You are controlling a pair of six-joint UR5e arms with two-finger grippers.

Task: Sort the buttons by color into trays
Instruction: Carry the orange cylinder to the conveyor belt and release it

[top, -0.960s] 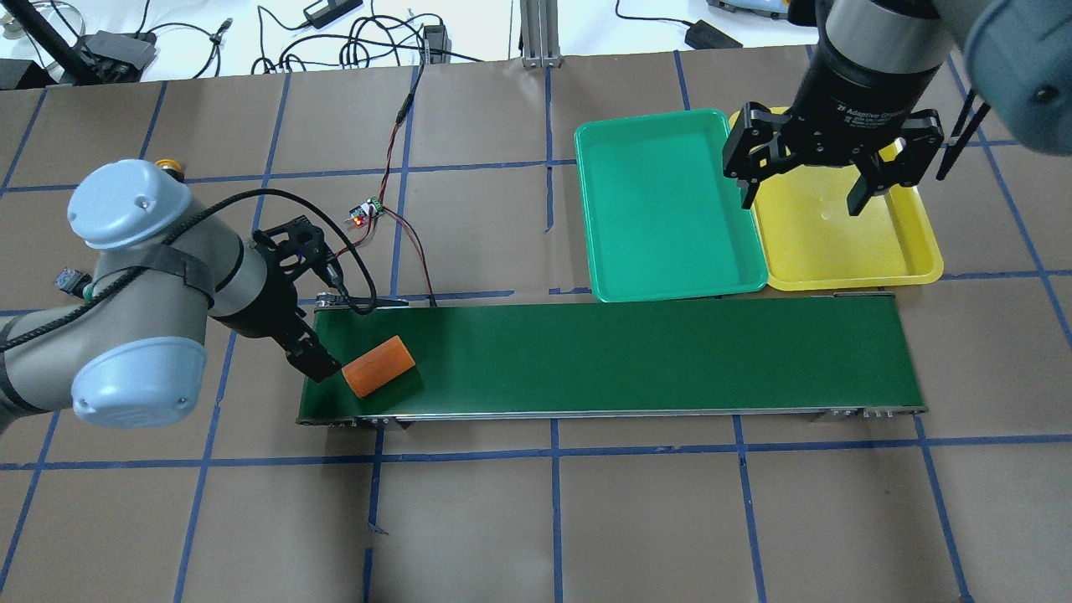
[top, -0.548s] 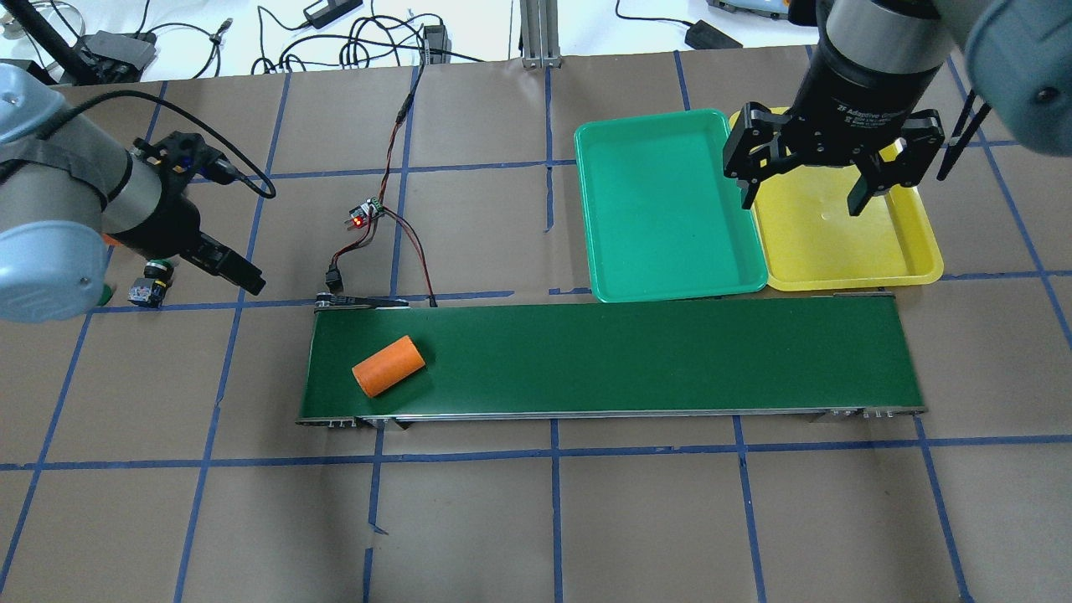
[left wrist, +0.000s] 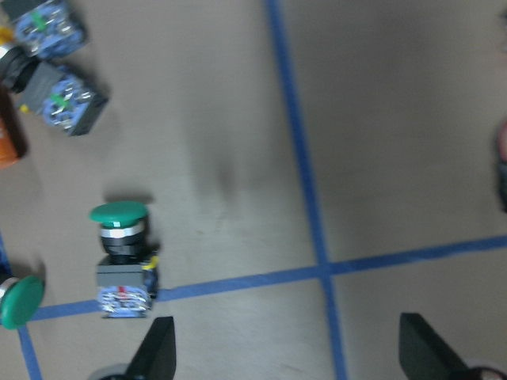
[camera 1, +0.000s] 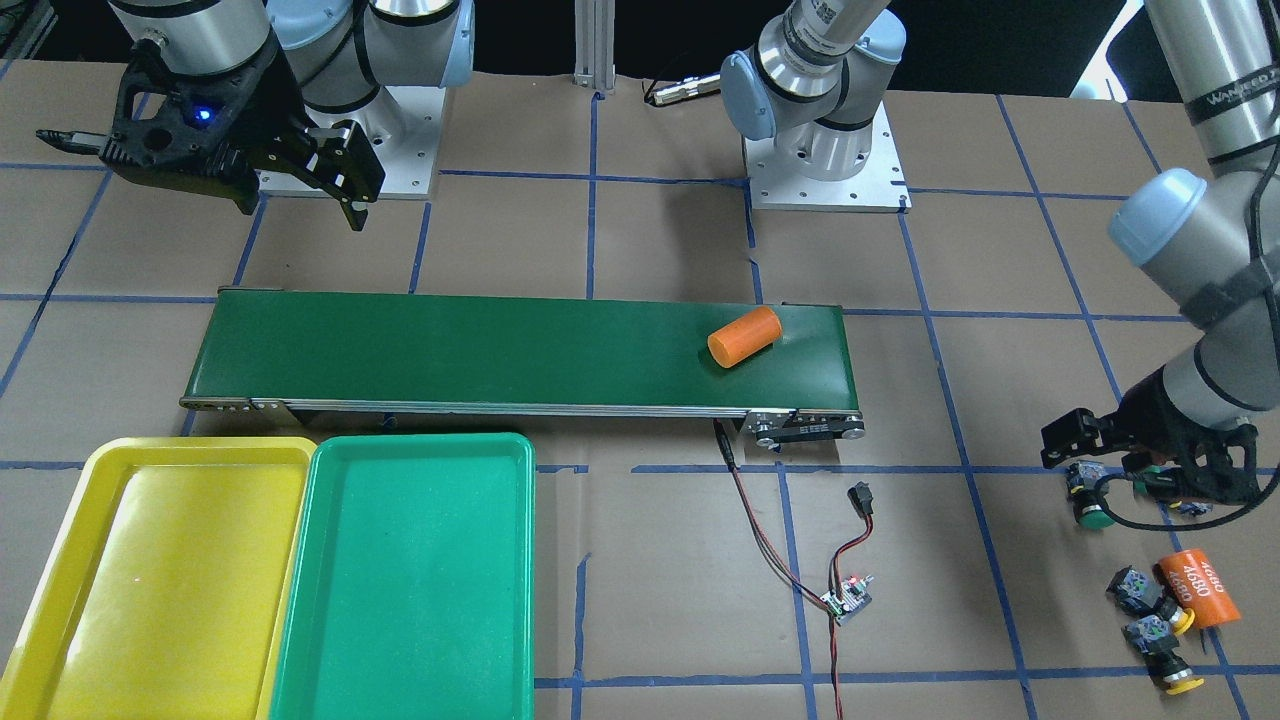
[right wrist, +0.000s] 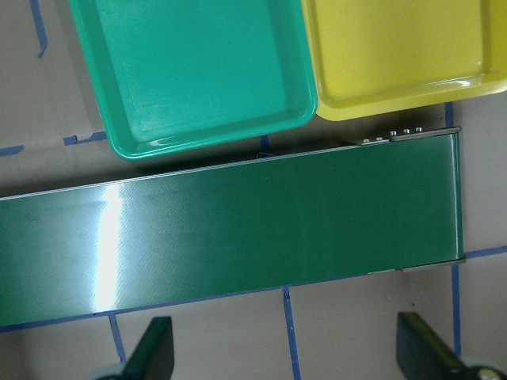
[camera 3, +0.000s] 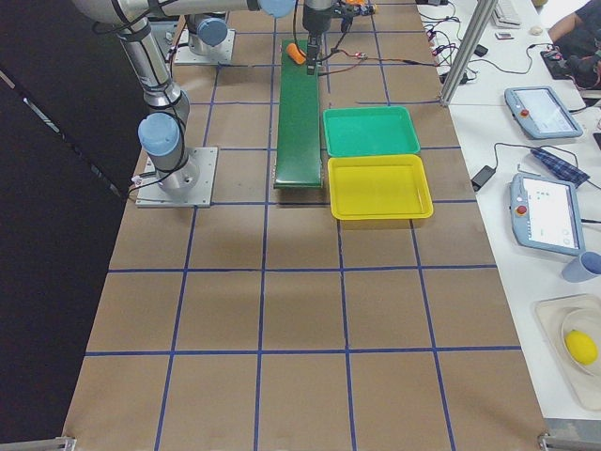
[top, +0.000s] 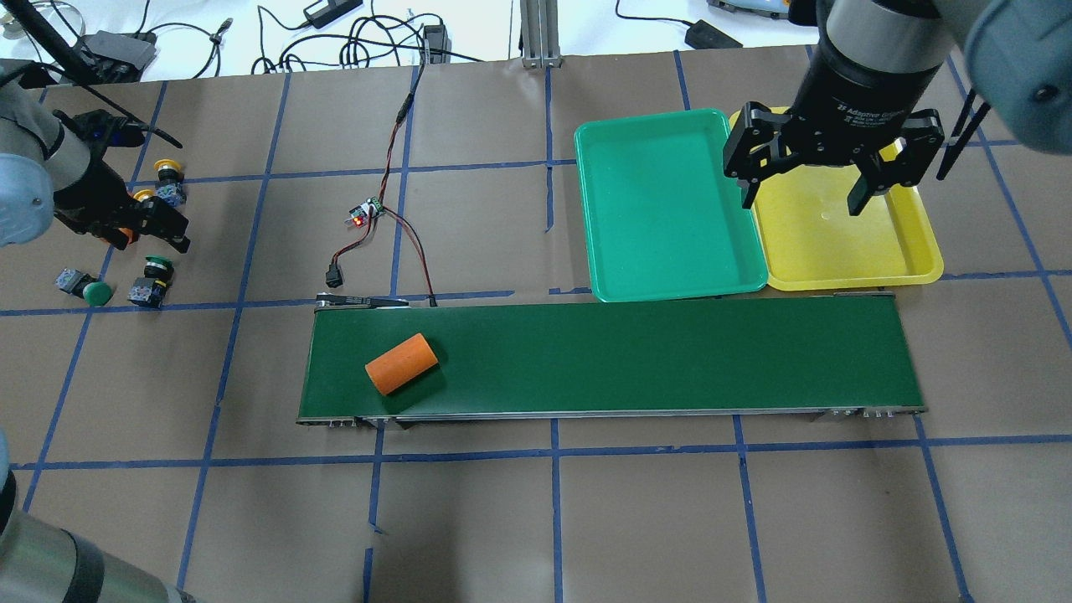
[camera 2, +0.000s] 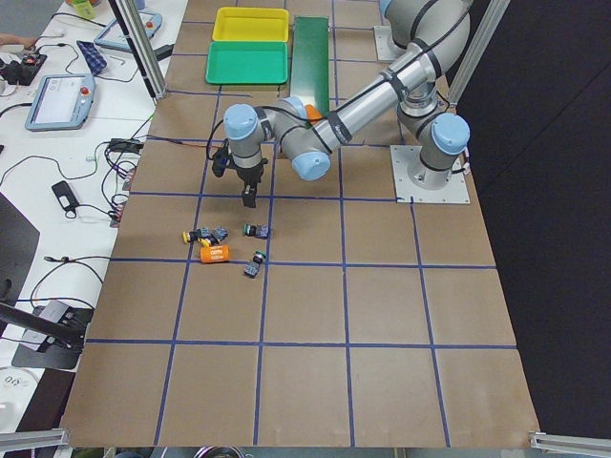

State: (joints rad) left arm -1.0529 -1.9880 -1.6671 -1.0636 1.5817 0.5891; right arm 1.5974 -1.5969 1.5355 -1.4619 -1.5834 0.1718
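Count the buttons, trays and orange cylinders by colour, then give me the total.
Green buttons: 2
Yellow buttons: 2
Orange cylinders: 2
Green tray: 1
Yellow tray: 1
Total: 8

A long dark green conveyor belt [top: 620,356] lies across the brown table [top: 670,519], which is gridded with blue tape. An orange cylinder [top: 402,363] lies on its side near one end of the belt. A small circuit board [top: 363,214] sits on the table off that end. A second orange cylinder, marked 4680 [camera 1: 1198,588], lies on the table.
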